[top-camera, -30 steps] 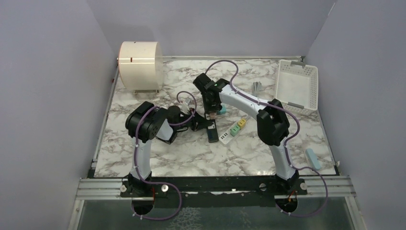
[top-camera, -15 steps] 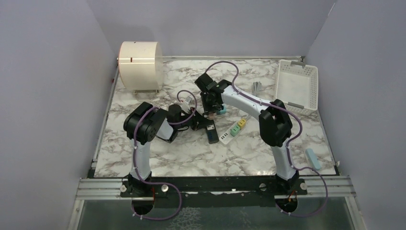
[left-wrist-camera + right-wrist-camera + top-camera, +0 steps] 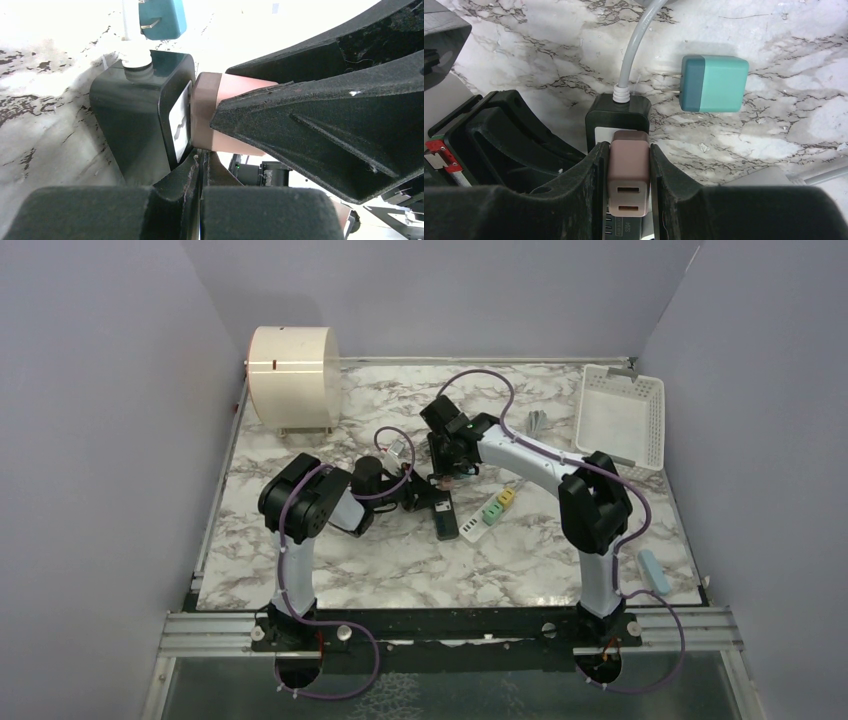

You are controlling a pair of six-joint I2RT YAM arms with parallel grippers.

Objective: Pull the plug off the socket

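Right wrist | 1 pink plug [image 3: 628, 182] | 1 teal plug [image 3: 714, 83] | 1 socket [image 3: 623, 112]

Glossy blk plastic socket [image 3: 619, 112], matt pink plug [image 3: 628, 172], marble-look table [image 3: 774, 30]

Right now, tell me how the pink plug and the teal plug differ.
The pink plug sits in the black socket, clamped in the right hand; the teal plug lies loose on the marble. Pink plug's prongs are hidden; teal plug's are bare. Both are boxy adapters.
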